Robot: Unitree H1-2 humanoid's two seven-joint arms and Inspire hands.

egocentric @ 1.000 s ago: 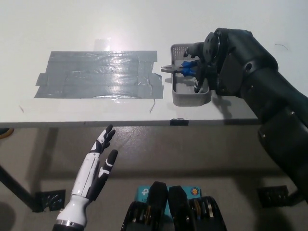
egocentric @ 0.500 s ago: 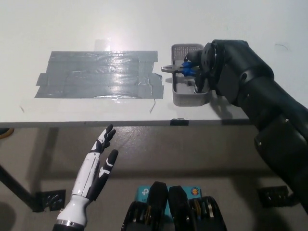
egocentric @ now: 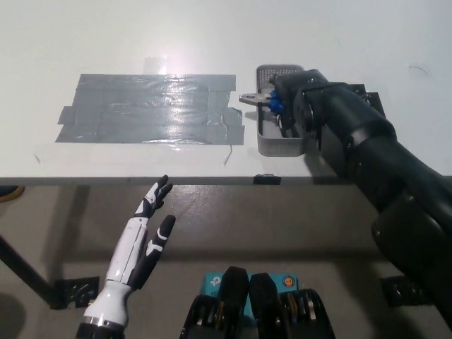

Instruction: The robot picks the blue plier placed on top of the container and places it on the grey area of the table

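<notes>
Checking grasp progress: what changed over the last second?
The right hand has pushed further forward over the container and now covers most of the plier; only its metal nose and a bit of blue handle show. Whether the hand has closed on it cannot be seen. The plier sits across the container's left rim as before. The whole view shifted slightly. The left hand stays open below the table edge.

Apart from the white logo on the teal box, no text, label, brand or number can be read anywhere in the head view. The table (egocentric: 212, 42), the tape patch (egocentric: 152, 109) and the container (egocentric: 281, 145) carry no legible marks.
</notes>
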